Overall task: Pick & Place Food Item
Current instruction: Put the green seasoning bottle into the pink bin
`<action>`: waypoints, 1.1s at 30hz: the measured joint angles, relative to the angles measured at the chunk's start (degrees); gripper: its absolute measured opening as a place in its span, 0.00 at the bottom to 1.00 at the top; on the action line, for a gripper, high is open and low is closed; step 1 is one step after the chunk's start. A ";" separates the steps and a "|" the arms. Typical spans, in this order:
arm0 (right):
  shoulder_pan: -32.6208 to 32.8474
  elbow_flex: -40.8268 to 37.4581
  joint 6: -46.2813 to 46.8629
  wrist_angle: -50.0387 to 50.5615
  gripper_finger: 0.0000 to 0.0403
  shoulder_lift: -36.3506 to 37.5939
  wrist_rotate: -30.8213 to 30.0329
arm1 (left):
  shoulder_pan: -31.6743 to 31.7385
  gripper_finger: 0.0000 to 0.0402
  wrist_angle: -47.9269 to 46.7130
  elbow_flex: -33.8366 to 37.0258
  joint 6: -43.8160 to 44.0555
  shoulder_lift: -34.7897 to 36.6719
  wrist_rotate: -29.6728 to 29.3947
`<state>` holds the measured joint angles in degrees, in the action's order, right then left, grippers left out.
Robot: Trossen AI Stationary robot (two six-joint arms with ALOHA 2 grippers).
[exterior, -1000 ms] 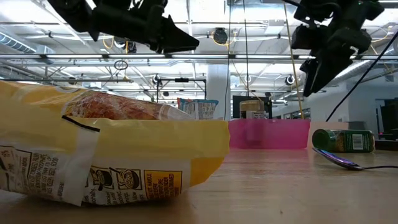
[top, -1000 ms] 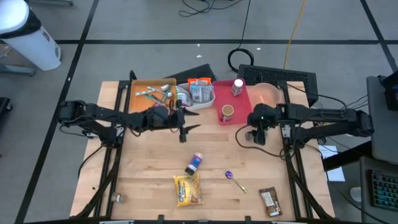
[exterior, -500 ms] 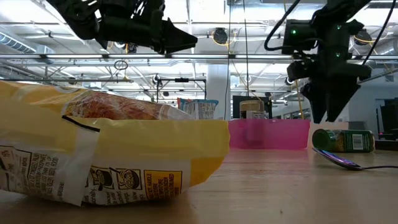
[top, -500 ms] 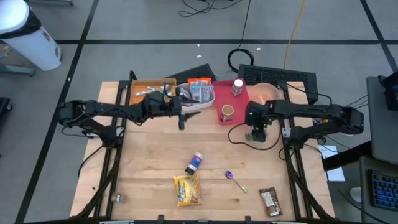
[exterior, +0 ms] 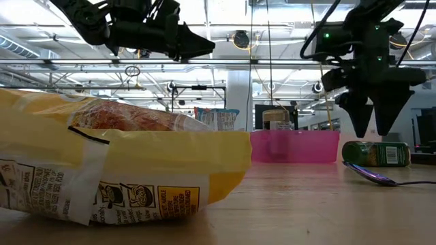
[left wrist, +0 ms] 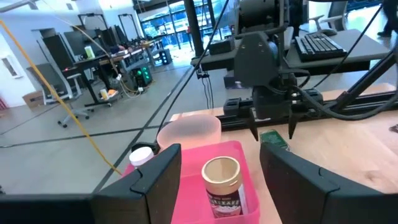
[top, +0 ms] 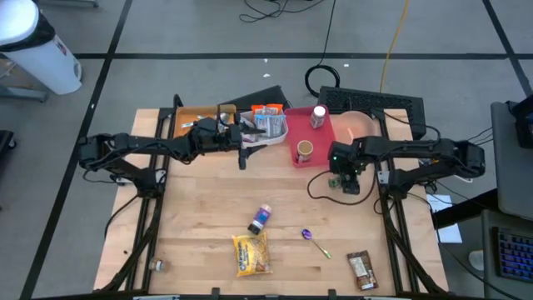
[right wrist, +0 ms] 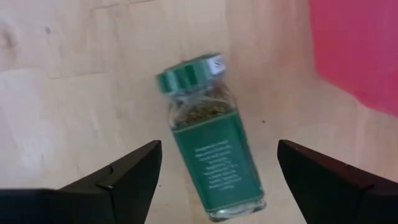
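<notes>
Wooden worktop (top: 208, 208) carries everything here, with cables and a keyboard on the floor beyond its far edge. We have our right gripper (top: 344, 177) hanging over the green-capped spice jar (right wrist: 213, 135), which lies on its side near the right edge, just beside the pink tray (top: 326, 133); its fingers (right wrist: 121, 177) stand spread wide on either side of the jar and grip nothing. Our left gripper (top: 243, 152) hovers by the far edge near the white bin (top: 279, 133), fingers apart and empty.

What worries us: the jar lies skewed between the fingers, so in our judgement a closing grip could catch a corner and roll or spin it away. Coming down too far could drive the fingertips into the wood. The tray wall sits close, and a sideways nudge could knock it.

As for containers, the pink tray holds a brown canister (left wrist: 222, 182) and a white-capped bottle (top: 319, 115). The white bin holds packets. An orange tray (top: 187, 118) at the far left corner holds metal cutlery
</notes>
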<state>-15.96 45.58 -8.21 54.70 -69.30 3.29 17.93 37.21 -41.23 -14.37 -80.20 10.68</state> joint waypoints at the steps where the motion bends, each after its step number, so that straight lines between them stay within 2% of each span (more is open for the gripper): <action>1: 0.86 0.00 0.00 -0.09 0.78 0.00 0.00 | 0.00 0.57 0.00 0.00 0.06 0.00 0.00; 5: 4.40 -0.28 0.17 -2.46 0.78 -0.38 -0.54 | -0.02 0.57 -0.02 0.00 0.08 0.00 0.02; 11: 8.22 -2.93 -1.86 -6.91 0.78 -3.06 -7.56 | -0.04 0.57 -0.09 0.00 0.98 0.00 1.02; 21: 8.48 -3.65 -4.12 -7.72 0.75 -9.01 -7.96 | -0.04 0.57 -0.11 0.00 0.72 0.00 1.88; 26: 8.48 -3.65 -4.78 -7.98 0.66 -11.01 -8.65 | -0.04 0.57 -0.13 0.00 0.70 -0.02 1.88; 31: 8.48 -3.60 -6.82 -8.22 0.48 -11.69 -11.08 | -0.02 0.57 -0.13 0.00 0.68 -0.02 1.86; 33: 8.48 -3.40 -7.92 -8.36 0.47 -11.71 -11.02 | -0.02 0.57 -0.13 0.00 0.54 -0.02 1.86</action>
<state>-7.49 42.18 -16.13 46.34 -81.00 -7.73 17.91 37.08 -41.23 -13.82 -80.23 12.53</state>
